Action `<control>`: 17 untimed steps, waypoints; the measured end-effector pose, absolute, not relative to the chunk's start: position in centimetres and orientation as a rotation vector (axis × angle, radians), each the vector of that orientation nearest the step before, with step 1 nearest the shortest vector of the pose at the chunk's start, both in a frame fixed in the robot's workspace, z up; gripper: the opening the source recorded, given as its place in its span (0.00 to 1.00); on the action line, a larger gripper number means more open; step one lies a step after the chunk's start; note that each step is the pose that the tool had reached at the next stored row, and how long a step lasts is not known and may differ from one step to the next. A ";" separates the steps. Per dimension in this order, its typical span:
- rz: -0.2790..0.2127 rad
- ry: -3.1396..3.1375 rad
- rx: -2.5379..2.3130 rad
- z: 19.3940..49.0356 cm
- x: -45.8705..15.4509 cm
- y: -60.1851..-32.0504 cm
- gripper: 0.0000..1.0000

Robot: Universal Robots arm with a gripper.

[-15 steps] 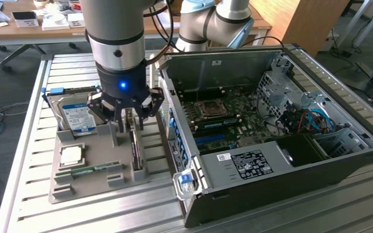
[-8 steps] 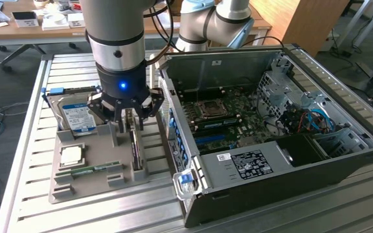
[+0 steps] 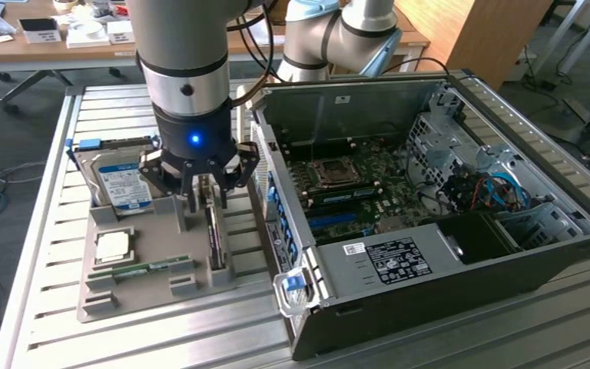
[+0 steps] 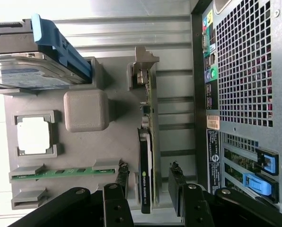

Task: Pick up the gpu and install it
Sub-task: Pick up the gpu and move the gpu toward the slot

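The gpu (image 3: pixel 214 240) stands on edge in a slot of the grey holder tray (image 3: pixel 136 290), just beside the open computer case (image 3: pixel 449 231). In the wrist view it is a thin dark card (image 4: pixel 146 156) with a silvery bracket at its far end. My gripper (image 3: pixel 205 201) hangs right over the card with its jaws open. The wrist view has the gripper (image 4: pixel 149 176) straddling the card, one black finger (image 4: pixel 123 175) on each side with a small gap to the card. Nothing is held.
The tray also carries a silver hard drive (image 3: pixel 120 184) with a blue caddy, a square processor (image 3: pixel 113 246) and a green memory stick (image 3: pixel 141 269). The case lies open on its side, motherboard (image 3: pixel 346 192) facing up. A second robot arm (image 3: pixel 326 38) stands behind it.
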State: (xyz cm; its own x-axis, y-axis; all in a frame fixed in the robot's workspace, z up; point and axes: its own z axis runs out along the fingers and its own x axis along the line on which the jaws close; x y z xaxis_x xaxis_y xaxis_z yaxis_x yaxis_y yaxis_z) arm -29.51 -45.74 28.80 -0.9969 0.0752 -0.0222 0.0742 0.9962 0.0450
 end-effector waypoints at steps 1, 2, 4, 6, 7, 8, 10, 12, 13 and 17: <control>0.069 3.115 0.117 28.8 -29.5 -45.7 0.47; 0.069 3.115 0.117 28.7 -29.5 -45.7 0.47; 0.069 3.115 0.117 28.6 -29.5 -45.7 0.47; 0.069 3.115 0.117 28.5 -29.5 -45.7 0.47; 0.069 3.115 0.117 28.4 -29.5 -45.7 0.47; 0.069 3.115 0.117 28.3 -29.5 -45.7 0.47; 0.069 3.115 0.117 28.2 -29.5 -45.7 0.47; 0.069 3.115 0.117 28.0 -29.5 -45.7 0.47; 0.069 3.115 0.117 27.9 -29.5 -45.7 0.47; 0.069 3.115 0.117 27.7 -29.5 -45.7 0.47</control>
